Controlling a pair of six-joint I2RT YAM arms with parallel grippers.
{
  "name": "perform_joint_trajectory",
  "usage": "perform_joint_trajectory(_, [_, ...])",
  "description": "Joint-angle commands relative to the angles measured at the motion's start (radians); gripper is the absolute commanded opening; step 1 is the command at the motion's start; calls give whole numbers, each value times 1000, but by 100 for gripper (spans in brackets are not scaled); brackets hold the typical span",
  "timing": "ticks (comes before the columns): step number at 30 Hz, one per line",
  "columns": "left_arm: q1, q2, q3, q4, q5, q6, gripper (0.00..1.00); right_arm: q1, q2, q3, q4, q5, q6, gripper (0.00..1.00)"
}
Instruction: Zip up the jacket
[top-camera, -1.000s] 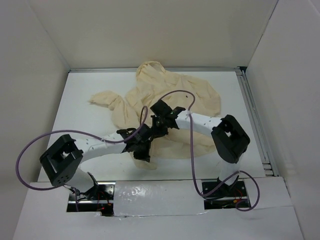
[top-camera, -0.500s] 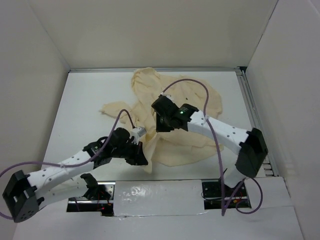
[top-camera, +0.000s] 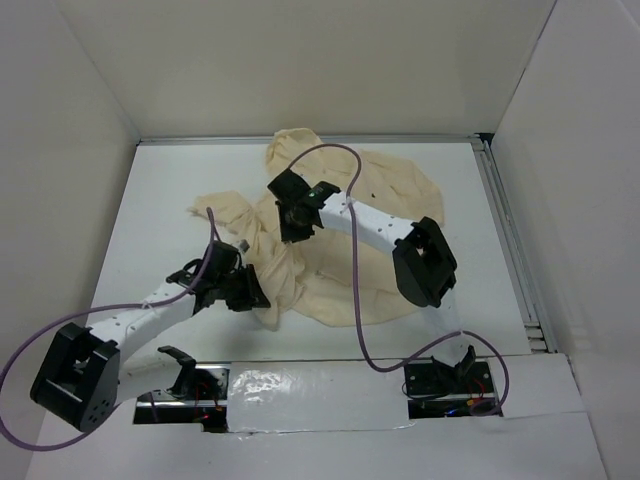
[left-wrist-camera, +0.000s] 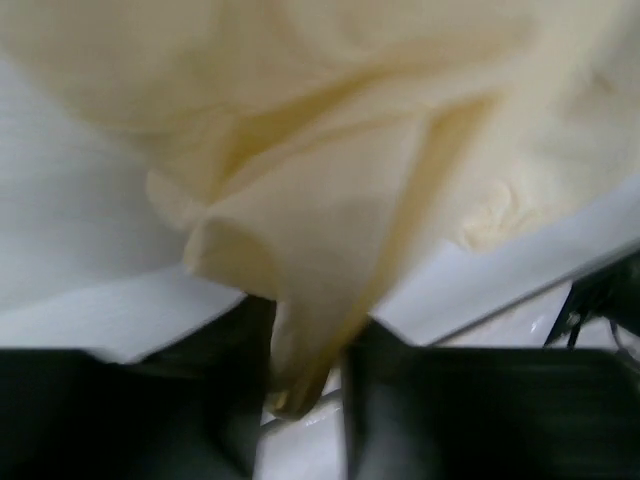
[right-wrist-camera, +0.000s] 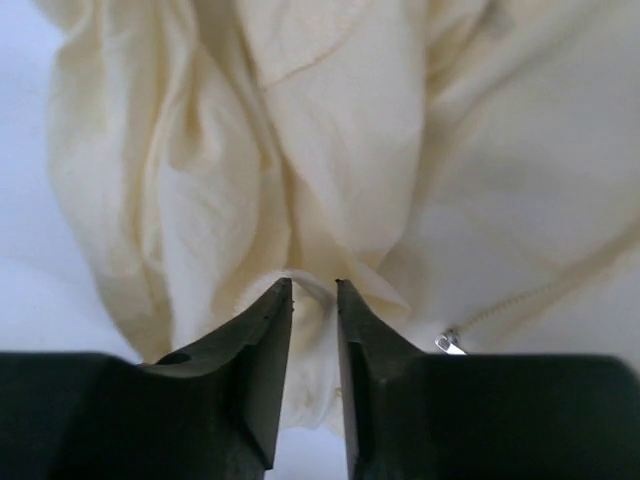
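The cream jacket (top-camera: 395, 190) lies crumpled on the white table, its lower part bunched into folds. My left gripper (top-camera: 256, 296) is at the jacket's near-left hem and is opening around a fold of it (left-wrist-camera: 330, 250). My right gripper (top-camera: 291, 224) is over the jacket's upper left part. In the right wrist view its jaws (right-wrist-camera: 313, 286) are partly open above the jacket fabric (right-wrist-camera: 340, 130). A metal zipper pull (right-wrist-camera: 450, 343) with a line of zipper teeth (right-wrist-camera: 545, 292) lies just right of those jaws.
The white table (top-camera: 165, 200) is boxed in by pale walls at the back and sides. A metal rail (top-camera: 505, 230) runs along the table's right edge. Purple cables (top-camera: 352, 280) loop over both arms. The arm bases sit at the near edge.
My right gripper has moved back and left across the jacket. My left arm has swung left, pulling the near hem with it. The jacket has bunched up between them.
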Motion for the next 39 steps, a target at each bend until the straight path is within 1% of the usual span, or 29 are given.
perform_joint_trajectory(1, [93, 78, 30, 28, 14, 37, 47, -16, 36, 64, 117, -128, -124, 34])
perform_joint_trajectory(2, [141, 106, 45, 32, 28, 40, 53, -34, 55, 87, 121, -158, -137, 38])
perform_joint_trajectory(3, [161, 151, 83, 32, 57, 57, 59, -41, 55, 92, 132, -226, -164, 52])
perform_joint_trajectory(4, [179, 152, 102, 27, 58, 56, 62, -50, 50, 92, 135, -251, -175, 57])
perform_joint_trajectory(5, [199, 182, 117, 7, 59, 56, 67, -65, 22, 65, 142, -277, -184, 61])
perform_joint_trajectory(6, [206, 187, 132, 1, 64, 63, 69, -70, -8, 33, 170, -300, -201, 62])
perform_joint_trajectory(7, [210, 183, 146, 1, 70, 67, 73, -71, -40, -4, 193, -308, -221, 62])
perform_joint_trajectory(8, [216, 158, 145, 4, 73, 68, 81, -71, -119, -109, 223, -307, -230, 63])
perform_joint_trajectory(9, [218, 140, 145, 9, 73, 73, 90, -73, -162, -165, 272, -307, -237, 65])
perform_joint_trajectory(10, [222, 103, 142, 6, 70, 70, 98, -73, -202, -216, 294, -302, -238, 66])
perform_joint_trajectory(11, [226, 89, 148, -5, 70, 70, 98, -73, -282, -318, 312, -305, -232, 66])
perform_joint_trajectory(13, [215, 39, 163, -39, 76, 86, 99, -73, -389, -420, 363, -292, -203, 67])
perform_joint_trajectory(14, [203, 25, 163, -45, 64, 88, 99, -74, -420, -517, 378, -288, -191, 67])
perform_joint_trajectory(18, [114, -40, 169, -60, 18, 77, 99, -94, -557, -687, 405, -203, -111, 69])
perform_joint_trajectory(19, [76, -54, 180, -82, 3, 70, 99, -100, -597, -707, 396, -183, -97, 70])
perform_joint_trajectory(20, [56, -55, 189, -99, -45, 62, 99, -107, -605, -722, 344, -120, -58, 70])
perform_joint_trajectory(23, [6, -63, 218, -154, -111, 7, 99, -114, -577, -678, 209, 13, 30, 71])
perform_joint_trajectory(24, [-1, -66, 229, -165, -119, -1, 99, -114, -562, -664, 184, 26, 56, 70])
perform_joint_trajectory(26, [-20, -72, 243, -185, -126, -18, 99, -108, -507, -638, 155, 54, 131, 69])
perform_joint_trajectory(29, [-37, -92, 255, -200, -139, -35, 99, -113, -424, -594, 121, 87, 184, 67])
perform_joint_trajectory(31, [-44, -112, 261, -224, -163, -44, 99, -111, -364, -554, 110, 142, 223, 66])
perform_joint_trajectory(34, [-52, -140, 249, -240, -185, -58, 99, -114, -300, -505, 116, 161, 240, 65])
perform_joint_trajectory(39, [-61, -164, 246, -261, -214, -75, 99, -113, -211, -456, 133, 121, 259, 65])
